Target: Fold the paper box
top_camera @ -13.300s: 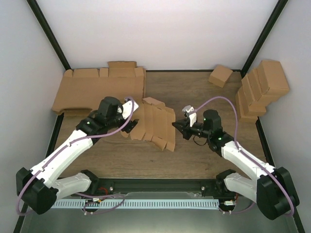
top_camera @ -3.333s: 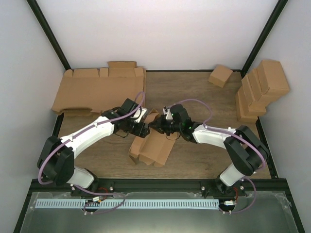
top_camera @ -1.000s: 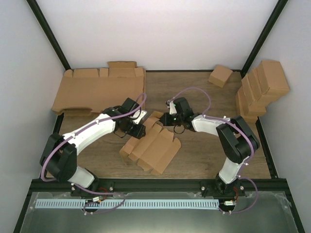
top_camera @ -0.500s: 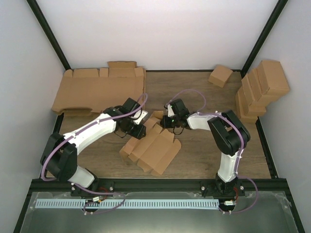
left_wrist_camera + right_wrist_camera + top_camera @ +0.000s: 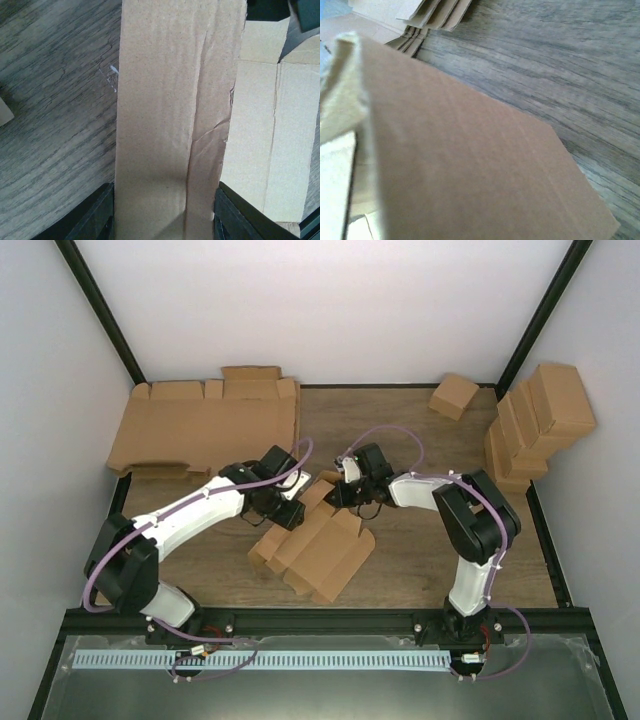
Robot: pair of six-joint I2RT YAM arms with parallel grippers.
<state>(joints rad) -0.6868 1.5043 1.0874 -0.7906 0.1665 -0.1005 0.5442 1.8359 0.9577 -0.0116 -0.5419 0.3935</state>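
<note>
The paper box (image 5: 318, 545) is a brown die-cut piece, partly folded into ridges, lying at the table's middle. My left gripper (image 5: 289, 508) is at its far left corner. In the left wrist view its two black fingers (image 5: 97, 217) press the two sides of a creased, folded strip of the paper box (image 5: 170, 115). My right gripper (image 5: 334, 492) is at the box's raised far flap. In the right wrist view that flap (image 5: 470, 165) fills the frame and hides my fingers.
Large notched cardboard sheets (image 5: 205, 425) lie at the back left; their stacked edges show in the right wrist view (image 5: 437, 15). A small cube-like carton (image 5: 454, 396) sits at the back. A stack of folded cartons (image 5: 535, 425) leans at the right wall.
Since 13 s ago the flat piece has been drawn nearer and folded into ridges. In the last second the left gripper edged right and the right gripper edged left onto the flap.
</note>
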